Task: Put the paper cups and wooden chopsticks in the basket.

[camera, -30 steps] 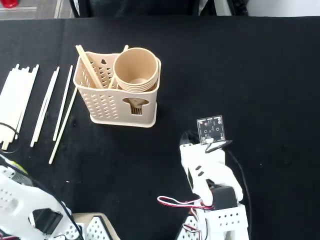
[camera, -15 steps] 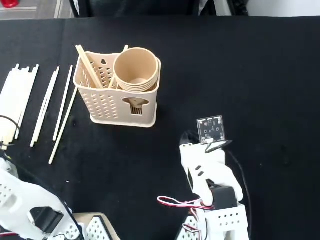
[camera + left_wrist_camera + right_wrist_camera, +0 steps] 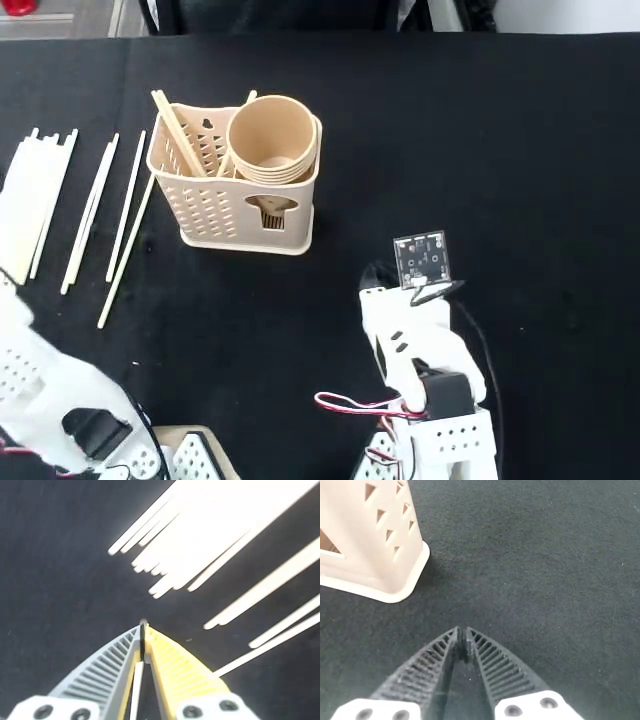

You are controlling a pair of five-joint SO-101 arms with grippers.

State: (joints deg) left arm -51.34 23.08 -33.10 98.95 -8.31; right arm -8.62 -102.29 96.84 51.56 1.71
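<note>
wooden chopsticks (image 3: 38, 190) lie loose on the table (image 3: 500, 150) beside the basket (image 3: 225, 210) holding paper cups (image 3: 272, 140); we see left jaws closed above their ends, right jaws closed low near the basket.

Looked like a robotics lab or hobby bench. A black cloth (image 3: 520, 150) covered the table. Two small white plastic arms stood at its near edge, the left arm (image 3: 50, 400) and the right arm (image 3: 425, 370). Red and white wires (image 3: 350, 405) looped loose at the right arm's base, and a bare circuit board (image 3: 421, 258) sat on its wrist. Chopsticks (image 3: 90, 215) lay in rows beside a basket (image 3: 215, 215). Beyond the table were a dark chair (image 3: 280, 15) and grey floor (image 3: 90, 18).
</note>
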